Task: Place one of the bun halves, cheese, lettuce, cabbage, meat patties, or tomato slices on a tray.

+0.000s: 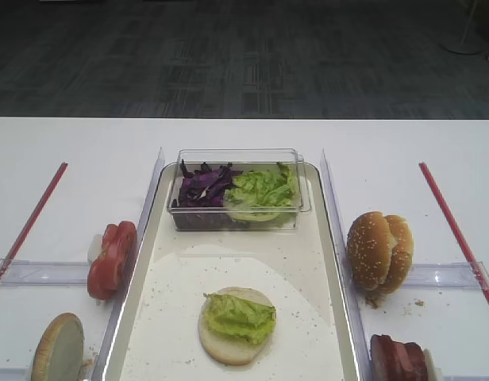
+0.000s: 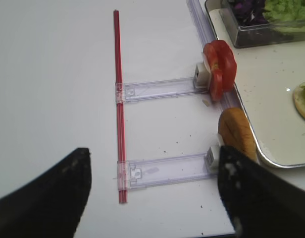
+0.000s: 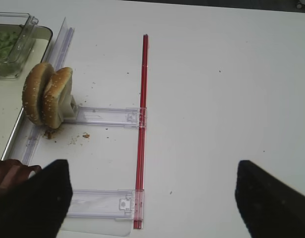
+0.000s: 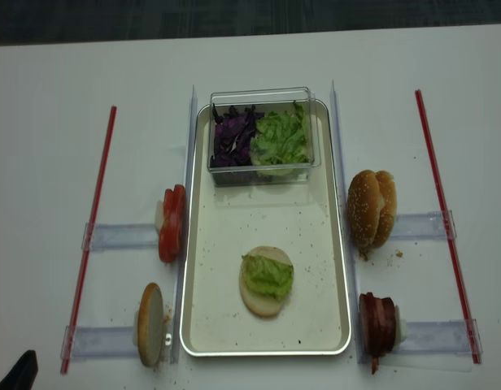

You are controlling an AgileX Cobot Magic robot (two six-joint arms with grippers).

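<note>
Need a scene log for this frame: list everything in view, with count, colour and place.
tray: one, silver rim, cream floor, table centre.
bun half with lettuce: one pale half topped with a green leaf, on the tray floor.
plastic tub: one, clear, at the tray's far end.
cabbage: purple heap, tub's left side.
lettuce in tub: green, tub's right side.
tomato slices: red row on edge, left of tray.
bun half: one, on edge, near left.
bun halves: two, seeded, on edge, right of tray.
meat patties: reddish-brown, near right.
red sticks: two, one on each side.
left pincer: black, open.
right pincer: black, open.
</note>
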